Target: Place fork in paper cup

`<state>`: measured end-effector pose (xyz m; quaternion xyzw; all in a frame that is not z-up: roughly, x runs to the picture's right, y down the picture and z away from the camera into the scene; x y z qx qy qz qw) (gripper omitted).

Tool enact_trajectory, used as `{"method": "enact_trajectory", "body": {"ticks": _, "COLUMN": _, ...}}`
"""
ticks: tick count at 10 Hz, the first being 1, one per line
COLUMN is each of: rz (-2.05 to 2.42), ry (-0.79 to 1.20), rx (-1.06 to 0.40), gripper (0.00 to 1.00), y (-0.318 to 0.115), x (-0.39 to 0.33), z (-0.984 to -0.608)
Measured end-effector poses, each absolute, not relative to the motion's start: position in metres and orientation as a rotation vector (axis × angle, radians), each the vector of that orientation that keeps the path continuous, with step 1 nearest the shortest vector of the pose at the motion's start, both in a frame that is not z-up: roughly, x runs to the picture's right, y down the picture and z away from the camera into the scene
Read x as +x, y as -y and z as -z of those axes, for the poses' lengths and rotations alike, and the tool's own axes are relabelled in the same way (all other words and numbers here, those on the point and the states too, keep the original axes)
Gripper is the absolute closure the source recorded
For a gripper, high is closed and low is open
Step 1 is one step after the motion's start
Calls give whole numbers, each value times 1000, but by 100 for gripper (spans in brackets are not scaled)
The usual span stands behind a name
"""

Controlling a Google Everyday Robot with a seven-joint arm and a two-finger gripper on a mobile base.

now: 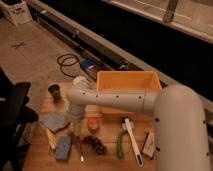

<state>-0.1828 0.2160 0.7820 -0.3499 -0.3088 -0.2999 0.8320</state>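
Note:
The fork [80, 150] is a slim silver piece lying on the wooden table [107, 162], between the blue sponge [63, 148] and a dark bunch of grapes [95, 145]. My gripper [75, 132] hangs from the white arm's wrist, just above the fork's far end and beside the grey cloth [54, 121]. The paper cup [80, 81], pale cream, stands at the table's back edge and is partly hidden behind the arm.
A dark brown cup [54, 91] stands back left. An orange bin [127, 80] sits at the back. A yellow stick [50, 139], an orange item [93, 125], a green item [120, 145], a white-handled brush [132, 142] and a small box [148, 145] lie on the table.

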Motion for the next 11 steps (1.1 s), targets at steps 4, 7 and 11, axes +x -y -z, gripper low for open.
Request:
{"method": "enact_trajectory", "body": {"ticks": 4, "rz": 604, "ry": 643, "rx": -782, "gripper": 35, "y": -225, "x": -169, "z": -802}}
{"method": "enact_trajectory", "body": {"ticks": 7, "rz": 551, "ry": 619, "rx": -809, "gripper": 39, "y": -230, "x": -144, "z": -817}}
{"method": "enact_trajectory", "body": {"ticks": 11, "rz": 539, "ry": 642, "rx": -821, "gripper": 75, "y": -236, "x": -142, "z": -822}}
